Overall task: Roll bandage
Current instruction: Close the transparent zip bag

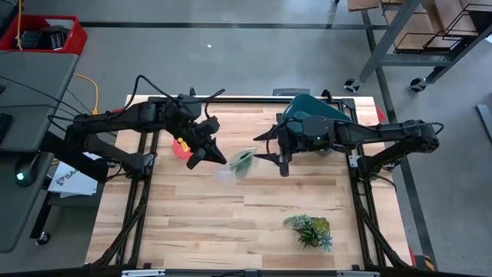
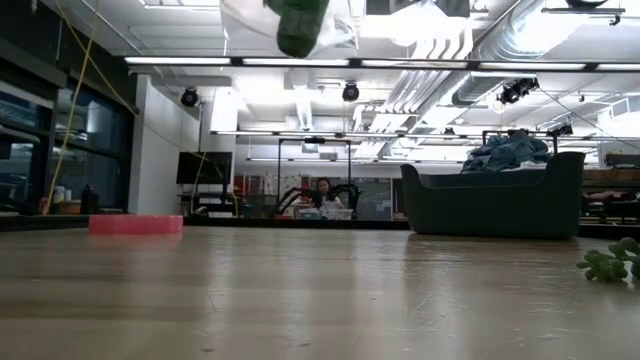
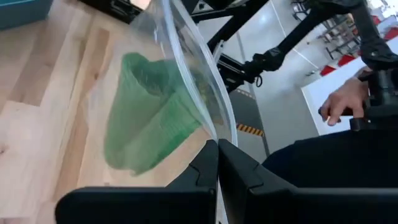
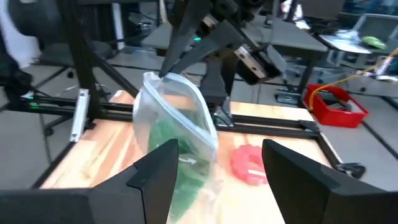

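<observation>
On the table's left side lies a pink disc (image 1: 181, 148), just beside the left arm. The left gripper (image 1: 209, 156) is pinched tight on the rim of a clear bag (image 1: 240, 161), which hangs from it above the wood near the table's middle. In the left wrist view the fingers (image 3: 239, 171) meet with no gap, the bag's (image 3: 186, 68) edge caught between them. Inside the bag sits the bandage (image 1: 244, 159), a crumpled green wad (image 3: 149, 118), lifted off the table with it.

Right of the bag, the right gripper (image 1: 270, 148) stands about half open, its two fingers (image 4: 158, 171) both to the right of the bag (image 4: 177, 121) and holding nothing; whether a fingertip brushes the plastic cannot be told.

Behind the right arm is a teal tub (image 1: 311, 106) with cloth heaped in it (image 2: 510, 150). A plant sprig (image 1: 309, 230) lies well apart, near the table's front right.
</observation>
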